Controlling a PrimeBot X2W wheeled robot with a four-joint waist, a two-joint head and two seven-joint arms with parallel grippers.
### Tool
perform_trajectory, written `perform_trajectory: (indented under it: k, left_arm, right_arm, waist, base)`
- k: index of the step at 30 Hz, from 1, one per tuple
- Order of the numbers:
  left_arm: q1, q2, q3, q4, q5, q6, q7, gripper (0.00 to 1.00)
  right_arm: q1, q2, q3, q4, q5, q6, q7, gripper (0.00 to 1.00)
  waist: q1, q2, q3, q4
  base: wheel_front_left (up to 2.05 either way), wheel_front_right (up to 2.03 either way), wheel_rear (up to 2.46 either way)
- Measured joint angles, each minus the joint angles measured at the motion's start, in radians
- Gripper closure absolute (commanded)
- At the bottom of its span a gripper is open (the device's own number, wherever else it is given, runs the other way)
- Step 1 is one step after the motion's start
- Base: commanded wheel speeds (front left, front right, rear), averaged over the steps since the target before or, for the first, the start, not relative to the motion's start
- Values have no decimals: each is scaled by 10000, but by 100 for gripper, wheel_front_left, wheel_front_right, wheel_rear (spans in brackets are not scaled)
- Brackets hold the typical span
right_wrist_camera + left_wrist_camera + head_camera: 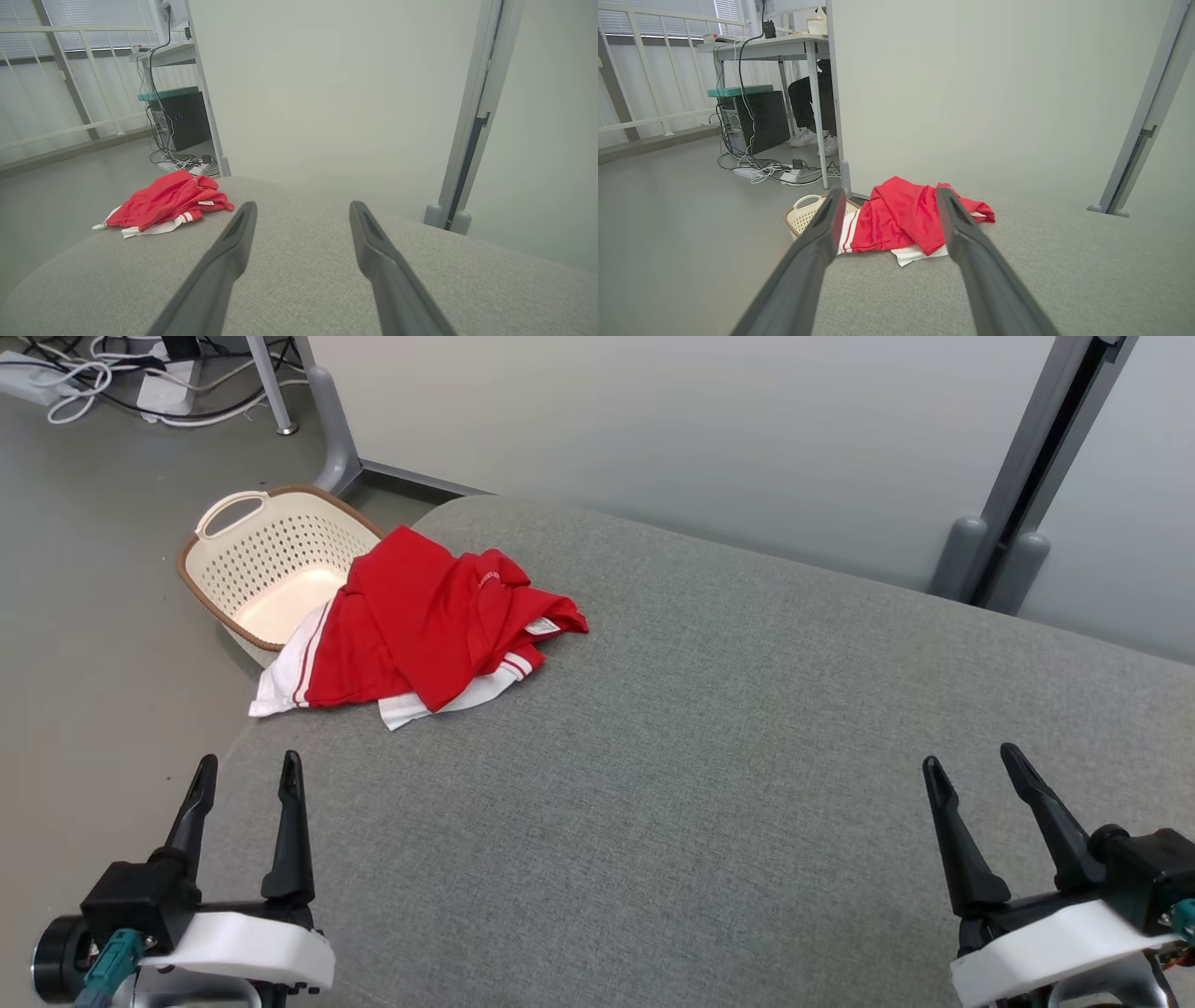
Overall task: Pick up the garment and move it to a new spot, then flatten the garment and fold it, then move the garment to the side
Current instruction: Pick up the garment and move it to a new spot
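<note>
Lying on the surface: the garment (420, 616), a crumpled red heap with white, red-striped trim and a small white label (541, 626) facing up.
Surface: grey woven fabric (709, 728); the garment sits at one rounded corner of it, with a white edge hanging past the rim.
Basket: cream, perforated, brown-rimmed (280, 541), standing on the floor (93, 616) just beside the garment, on its left in my head view. The garment overlaps the basket's rim there, and I cannot tell whether they touch.
My left pincer: (249, 765) spread wide and holding nothing, on the near side of the garment and apart from it. In my left wrist view the garment shows between the two fingers.
My right pincer: (973, 761) spread wide too and empty, well apart from the garment, off to its right over bare fabric.
Partition: a pale panel (653, 420) standing just behind the garment.
Beyond the garment, past the partition: a desk (775, 44), a dark computer tower (752, 121), a tangle of cables (761, 170) and a seated person's legs (808, 102) in dark trousers and white shoes.
</note>
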Motion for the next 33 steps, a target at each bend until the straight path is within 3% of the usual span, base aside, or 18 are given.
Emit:
perform_trajectory:
  k: [10,18,26,33]
  left_arm:
    - [-1570,-500,504,525,-303,-291,-495,0]
    - [-3897,-1034,945,2075,-464,-1151,-571,0]
    - [-6381,-1189,1298,5133,-619,-2119,-585,0]
    - [-8295,-901,1191,8648,-798,-2826,-422,0]
  right_arm:
    - [-962,-543,0,-941,-188,0,625,0]
    - [-1872,-945,-25,-1722,-355,0,1066,0]
    - [-2492,-1003,98,-2240,-456,0,1133,0]
    - [-2873,-1001,251,-2224,-504,0,1011,0]
  waist:
    - [0,0,1440,-339]
    - [1,0,3257,-797]
    - [1,-1,5085,-1550]
    - [1,0,5937,-2297]
  base:
    - [0,0,0]
    - [0,0,0]
    - [0,0,0]
    - [0,0,0]
